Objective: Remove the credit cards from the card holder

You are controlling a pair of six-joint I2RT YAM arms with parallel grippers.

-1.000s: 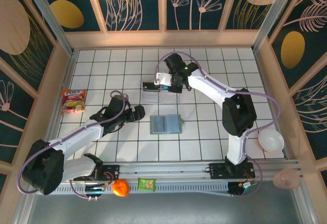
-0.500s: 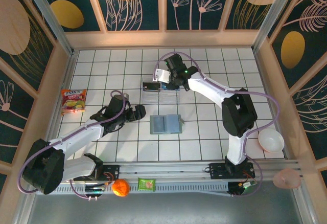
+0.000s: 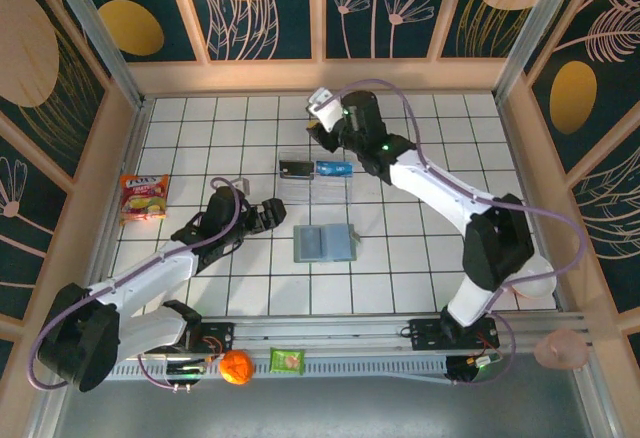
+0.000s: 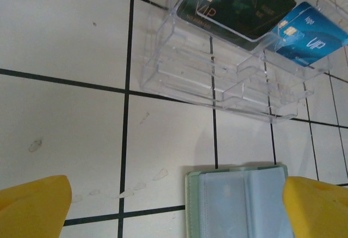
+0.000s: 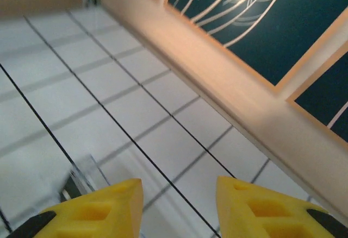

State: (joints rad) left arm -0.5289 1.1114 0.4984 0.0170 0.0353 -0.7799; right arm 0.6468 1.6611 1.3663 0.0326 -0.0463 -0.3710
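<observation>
Now blue card point(image 3: 335, 168) and dark card point(image 3: 296, 169) lie in clear tray point(image 3: 315, 194), frame centre; open card holder point(image 3: 325, 243) on surface point(image 3: 400, 258) just below. Right pincer point(image 5: 179, 205) spread, empty, upper centre; left pincer point(image 4: 175, 194) spread wide beside holder. Drop-off step seems done; next: check pockets for cards.

Top view bright, even overhead light, sharp, soft shadows on floor tiles point(image 3: 400, 258). Left wrist pic sharp, some glare on clear tray point(image 4: 217, 86). Right wrist pic blurry, esp. wall point(image 5: 228, 80).
</observation>
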